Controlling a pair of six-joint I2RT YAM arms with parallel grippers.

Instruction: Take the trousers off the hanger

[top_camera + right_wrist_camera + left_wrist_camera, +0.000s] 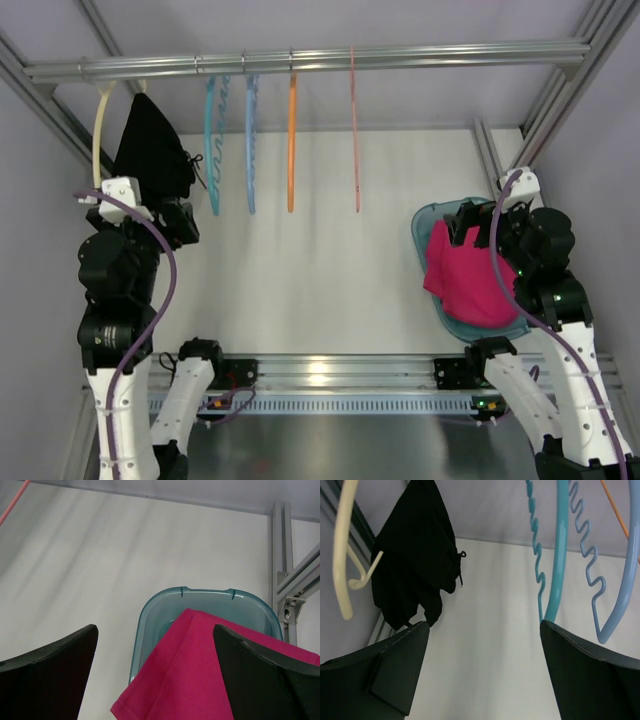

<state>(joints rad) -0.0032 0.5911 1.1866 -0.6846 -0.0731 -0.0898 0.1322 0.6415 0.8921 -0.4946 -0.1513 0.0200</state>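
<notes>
Claws gape wide and empty on both arms, left claw point(485, 630) close under the black trousers point(415, 555) hanging at the cream hanger point(342, 555) on the rail's point(400, 55) left end beside blue hangers point(560, 555), right claw point(155, 630) over a pink cloth point(200, 660) draped in a teal tub point(205, 591) on the desk point(320, 290).

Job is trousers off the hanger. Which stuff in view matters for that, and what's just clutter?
For the job:
- black trousers
- cream hanger
- left tool, open, facing them

Just lying about:
- teal hanger
- light-blue hanger
- orange hanger
- pink hanger
- magenta cloth draped over the teal tub
- right tool, open, over the cloth
</notes>
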